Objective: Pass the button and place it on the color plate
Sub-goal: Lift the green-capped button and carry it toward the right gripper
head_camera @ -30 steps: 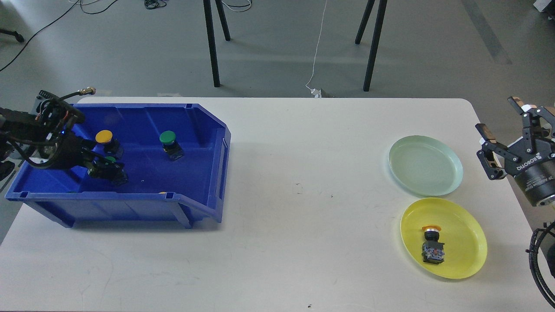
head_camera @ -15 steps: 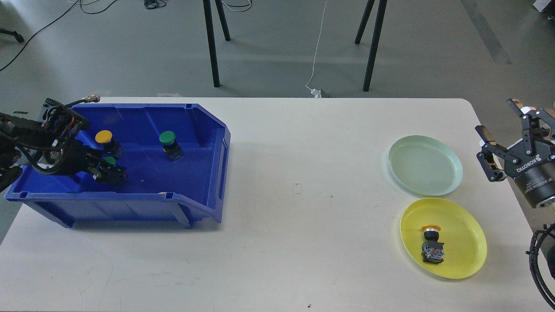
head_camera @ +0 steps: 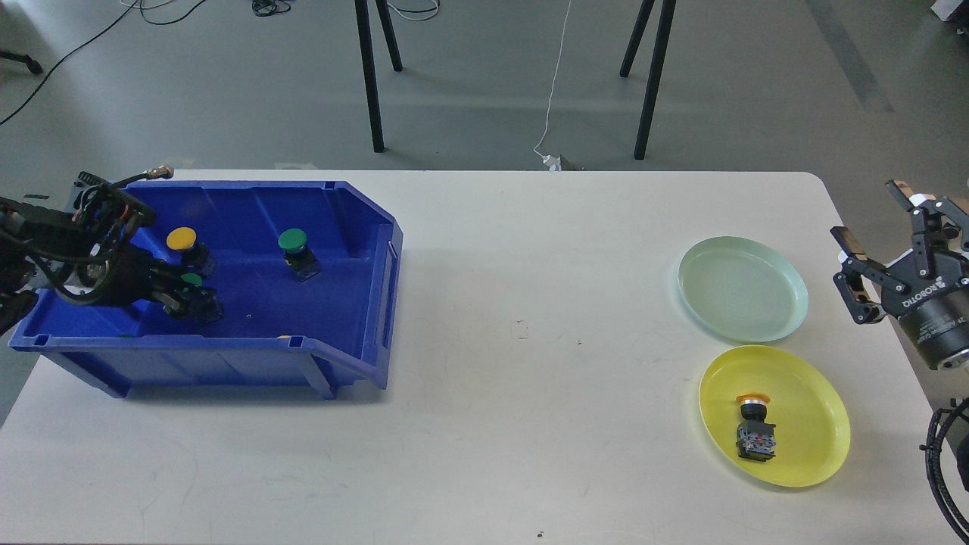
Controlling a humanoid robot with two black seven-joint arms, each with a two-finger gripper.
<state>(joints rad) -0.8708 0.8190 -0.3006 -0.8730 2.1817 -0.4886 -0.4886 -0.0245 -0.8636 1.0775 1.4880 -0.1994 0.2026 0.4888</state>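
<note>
A blue bin (head_camera: 378, 250) at the left holds a yellow-capped button (head_camera: 182, 239), a green-capped button (head_camera: 292, 241) and a second green-capped button (head_camera: 192, 281). My left gripper (head_camera: 184, 291) reaches into the bin from the left, its dark fingers closed around this second green button low in the bin. My right gripper (head_camera: 878, 223) is open and empty, in the air past the right edge of the pale green plate (head_camera: 742, 289). The yellow plate (head_camera: 810, 393) in front of it holds an orange-capped button (head_camera: 755, 428) lying on its side.
The white table (head_camera: 530, 341) stretches between the bin and the plates. Black stand legs (head_camera: 369, 76) and cables are on the floor behind the table. A black cable loop (head_camera: 942, 454) hangs at the right edge.
My left gripper moved down slightly inside the bin and its fingers tightened around the green button. My right gripper drifted a little to the right and down.
</note>
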